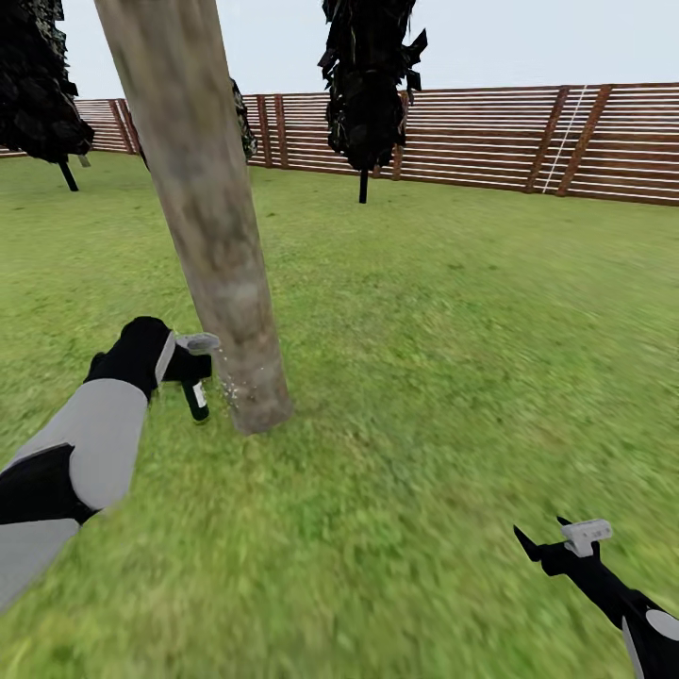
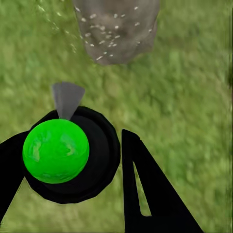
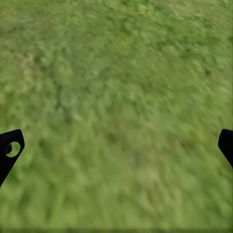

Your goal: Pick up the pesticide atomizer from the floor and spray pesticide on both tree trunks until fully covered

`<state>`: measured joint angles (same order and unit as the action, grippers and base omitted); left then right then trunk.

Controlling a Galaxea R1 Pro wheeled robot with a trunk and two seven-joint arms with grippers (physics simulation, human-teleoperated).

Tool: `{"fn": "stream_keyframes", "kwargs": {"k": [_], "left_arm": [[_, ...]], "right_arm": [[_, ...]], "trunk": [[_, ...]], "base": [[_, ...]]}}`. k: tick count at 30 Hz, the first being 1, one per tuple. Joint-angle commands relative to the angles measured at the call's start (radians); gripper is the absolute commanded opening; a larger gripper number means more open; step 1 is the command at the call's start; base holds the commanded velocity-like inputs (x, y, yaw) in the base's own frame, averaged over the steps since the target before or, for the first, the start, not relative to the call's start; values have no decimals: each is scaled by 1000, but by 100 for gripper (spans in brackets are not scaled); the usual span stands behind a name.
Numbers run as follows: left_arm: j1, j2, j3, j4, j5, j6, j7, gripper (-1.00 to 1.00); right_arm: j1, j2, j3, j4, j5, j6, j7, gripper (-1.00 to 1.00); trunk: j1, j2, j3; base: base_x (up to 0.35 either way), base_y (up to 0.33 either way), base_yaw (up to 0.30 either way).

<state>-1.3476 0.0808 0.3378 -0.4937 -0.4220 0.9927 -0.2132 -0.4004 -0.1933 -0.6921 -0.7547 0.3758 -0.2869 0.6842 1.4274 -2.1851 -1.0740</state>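
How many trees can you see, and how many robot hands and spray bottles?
Thick tree trunks: 1
Thin dark trees by the fence: 3
End effectors: 2, left end effector, right end effector
Pesticide atomizer: 1, held in the left one
Total: 7

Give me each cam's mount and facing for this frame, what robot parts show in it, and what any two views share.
Head: on the robot's head, facing forward and down over lawn to the fence; left gripper holding the atomizer, right gripper low.
Left wrist: along the fingers, at the atomizer's top and the tree trunk base.
Right wrist: down at grass; fingertips wide apart.
Shared: head and left wrist both show trunk, atomizer, white flecks.
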Motion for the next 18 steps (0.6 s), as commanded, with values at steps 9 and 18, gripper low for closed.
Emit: {"fn": "stream_keyframes", "kwargs": {"k": [9,18], "left_arm": [[101,0,-44,15,2,-9,-4,-100],[146,4,-94,-7,-1,1,-181,-100]], "right_arm": [[0,0,0,0,0,0,0,100],[0,0,0,-1,-1,0,2,100]], "trunk": [[0,0,0],[0,0,0]], "base": [[0,0,0],[0,0,0]]}}
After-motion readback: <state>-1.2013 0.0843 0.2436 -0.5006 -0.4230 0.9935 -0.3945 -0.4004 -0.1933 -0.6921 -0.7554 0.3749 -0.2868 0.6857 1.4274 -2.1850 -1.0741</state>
